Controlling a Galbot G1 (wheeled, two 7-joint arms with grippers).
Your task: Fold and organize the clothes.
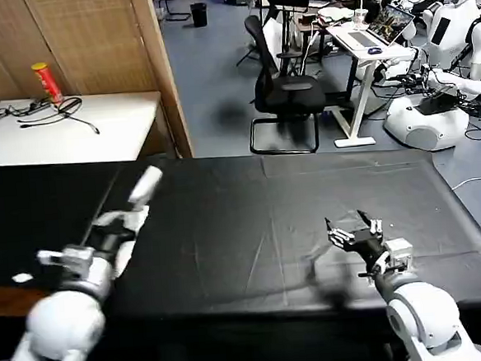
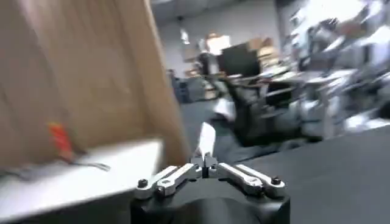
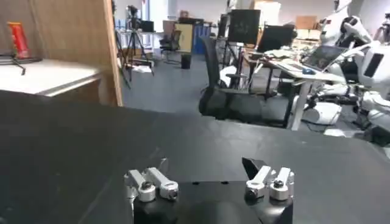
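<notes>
Black table [image 1: 252, 221] w/ no shirt on it. Left hand [image 1: 146, 185] raised, fingers pressed together; right hand [image 1: 353, 230] low, spread. Locate shirt before grasping.

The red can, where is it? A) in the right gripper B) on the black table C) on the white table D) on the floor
C: the red can stands on the white table beside some cables, beyond the black table.

Robotics lab; white robots [image 1: 434, 109]; desks [image 1: 363, 44]
</notes>
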